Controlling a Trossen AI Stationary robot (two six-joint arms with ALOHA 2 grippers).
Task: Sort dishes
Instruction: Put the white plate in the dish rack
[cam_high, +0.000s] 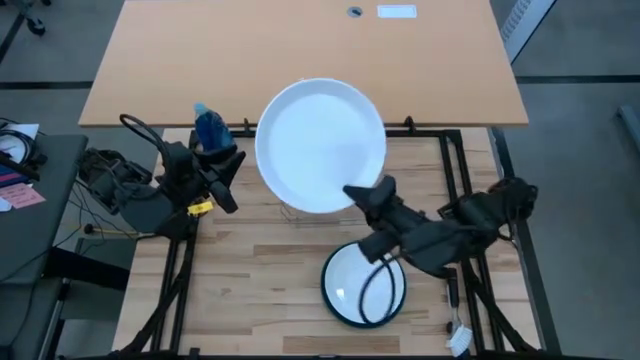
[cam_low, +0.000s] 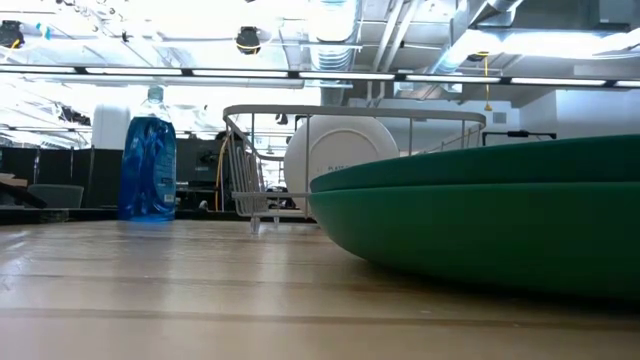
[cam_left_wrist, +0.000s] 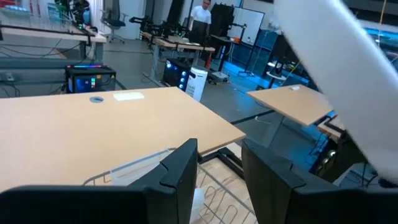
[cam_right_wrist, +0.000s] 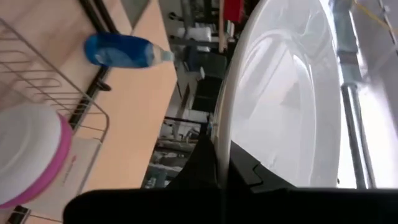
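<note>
High view, right gripper: at centre frame, pinching the lower right rim of a white plate, which is lifted and hides most of what lies beneath it.
High view, white plate: fills the upper centre of the frame, face up toward the camera, over the far edge of the slatted table.
High view, left gripper: left of centre, just beside the plate's left edge and not touching it, fingers spread apart and pinching nothing.
High view, dark-rimmed plate: white inside, lying flat on the table at lower centre, partly covered by the right arm and a cable.
High view, dish soap bottle: blue, upper left of centre, just behind the left gripper.
Low view, green plates: two stacked, filling the right half of the frame, resting on the table close to the camera.
Low view, wire rack: mid-frame, with a pale plate standing upright in it.
Right wrist view, pink plate: magenta rim, lower left of the frame, sitting in the wire rack.
Left wrist view, person: standing far back in the room, top centre.
</note>
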